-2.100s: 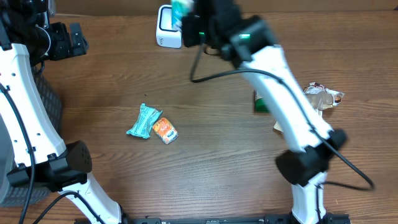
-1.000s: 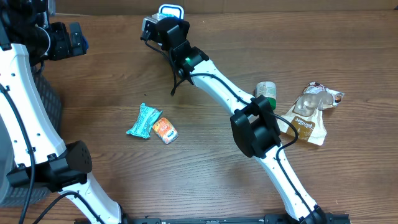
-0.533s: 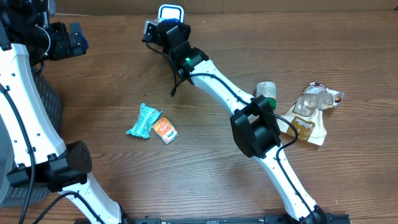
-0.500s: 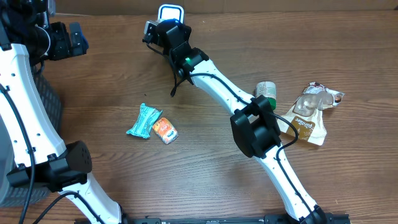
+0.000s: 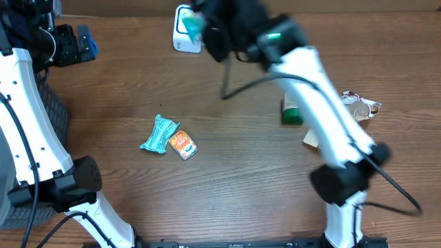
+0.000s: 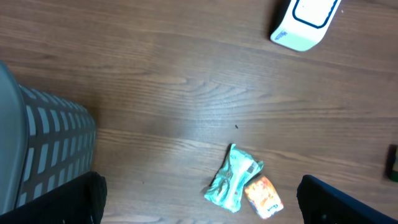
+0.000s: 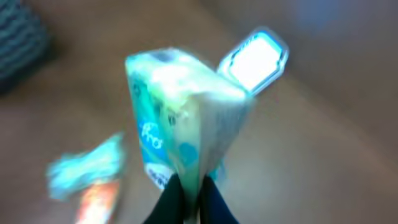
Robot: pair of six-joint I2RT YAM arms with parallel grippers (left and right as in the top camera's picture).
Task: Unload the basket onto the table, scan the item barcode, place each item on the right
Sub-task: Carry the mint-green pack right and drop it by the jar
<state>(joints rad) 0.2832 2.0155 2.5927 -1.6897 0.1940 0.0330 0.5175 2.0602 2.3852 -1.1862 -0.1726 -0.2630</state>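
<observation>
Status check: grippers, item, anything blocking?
Left gripper open, empty. Right gripper shut on green packet, raised near scanner. Nothing seen between them; view blurred.

Right arm extended from its near-right base diagonally to the far centre, right gripper pinched tight on a teal packet; left arm raised along the left edge, left gripper spread wide at far left.

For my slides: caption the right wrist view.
Right gripper pinches a teal packet by its edge, with the scanner beyond it; image blurred.
</observation>
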